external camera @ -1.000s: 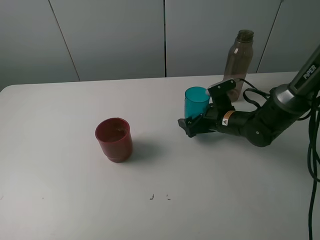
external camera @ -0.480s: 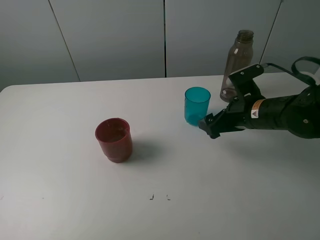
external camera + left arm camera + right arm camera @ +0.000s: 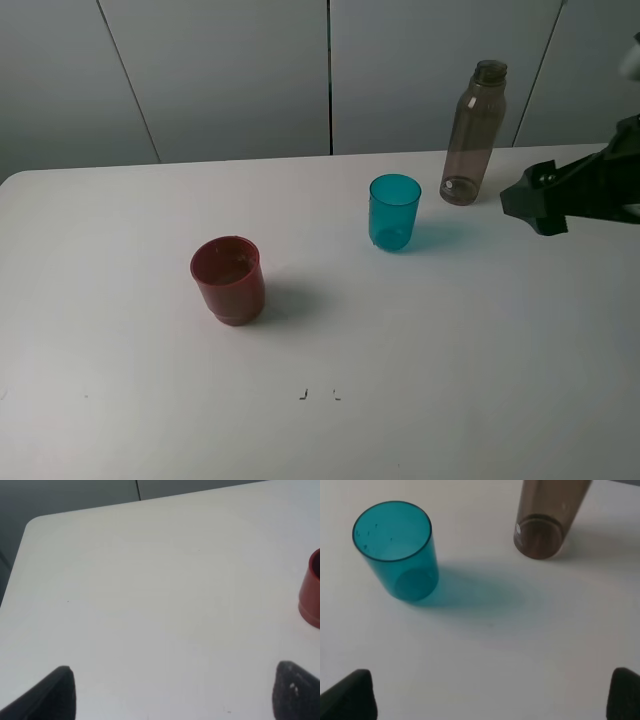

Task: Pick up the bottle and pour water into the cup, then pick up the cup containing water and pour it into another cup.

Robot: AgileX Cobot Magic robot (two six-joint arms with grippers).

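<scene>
The smoky grey-brown bottle stands upright at the back right of the white table. The teal cup stands upright just left of and in front of it. The red cup stands further left, nearer the front. My right gripper is open and empty, right of the bottle and clear of both. The right wrist view shows the teal cup and the bottle's base ahead of the open gripper. My left gripper is open and empty; the red cup shows at that view's edge.
A grey panelled wall runs behind the table's back edge. Two small dark marks lie on the table near the front. The table's far left corner shows in the left wrist view.
My right gripper has drawn back to the right, away from the teal cup, past the bottle toward the view's edge. The teal cup, bottle and red cup have not moved.
</scene>
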